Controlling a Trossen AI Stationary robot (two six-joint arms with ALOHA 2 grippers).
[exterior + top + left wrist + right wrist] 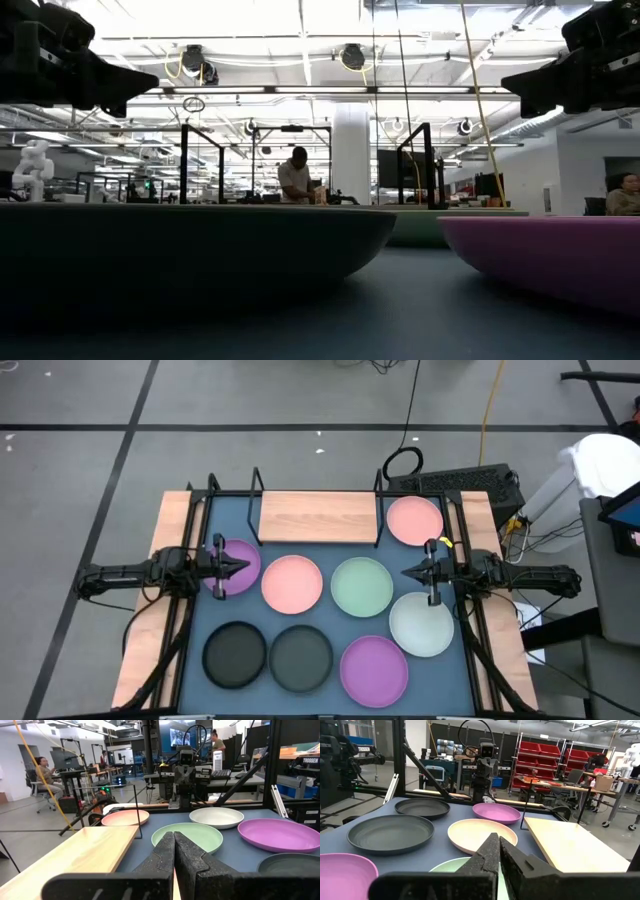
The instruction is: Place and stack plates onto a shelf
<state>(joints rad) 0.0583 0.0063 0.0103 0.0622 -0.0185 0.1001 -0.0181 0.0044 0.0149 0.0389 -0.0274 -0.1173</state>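
Eight plates lie flat on the dark blue mat [330,625]. They are purple [240,556], pink [292,583], mint green [361,586], pink [414,520], whitish [421,623], purple [374,669] and two dark grey [235,655] [301,657]. The wooden shelf [318,517] sits at the far edge with nothing on it. My left gripper [243,567] [174,845] hovers shut above the left purple plate. My right gripper [407,571] [499,847] hovers shut between the mint green and whitish plates. Both point toward the table's middle.
Black wire posts [257,485] [381,510] frame the shelf. The arms' black frames [178,630] [470,630] run along both sides of the mat. Black equipment [465,482] and cables lie beyond the far right corner. People [295,178] are in the room behind.
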